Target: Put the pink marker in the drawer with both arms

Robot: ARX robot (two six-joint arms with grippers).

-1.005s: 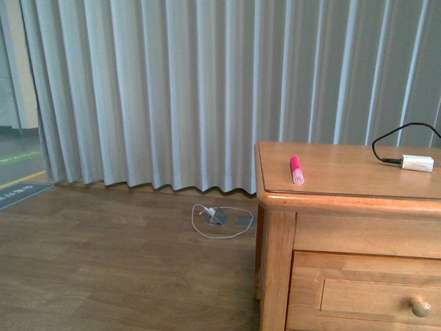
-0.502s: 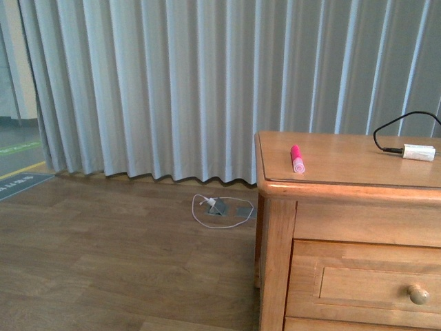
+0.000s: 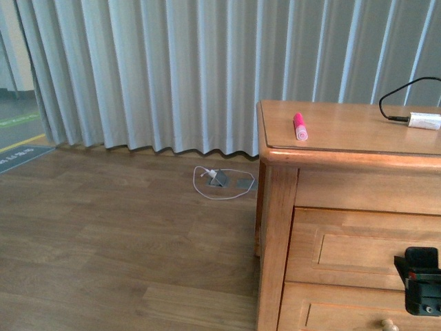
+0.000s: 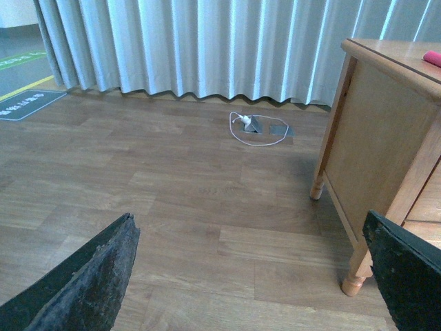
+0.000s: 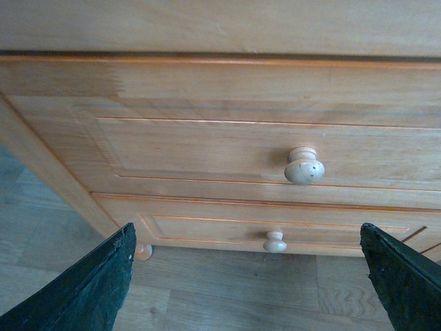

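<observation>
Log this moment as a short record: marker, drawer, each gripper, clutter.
marker: pink marker lying on the cabinet top, near its front left corner
drawer: top drawer shut, knob not gripped
left gripper: open, empty, facing the floor beside the cabinet
right gripper: open, empty, facing the drawer front
clutter: white box on the cabinet top

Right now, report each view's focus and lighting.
Front view: evenly lit and sharp, with the marker crisp on the dresser and no glare. Left wrist view: the floor is sharp, and the left gripper's fingers are dark in the foreground. Right wrist view: the drawer and knob are sharp, a thin shadow lies under the top's overhang, and the right gripper's fingers are underexposed.
</observation>
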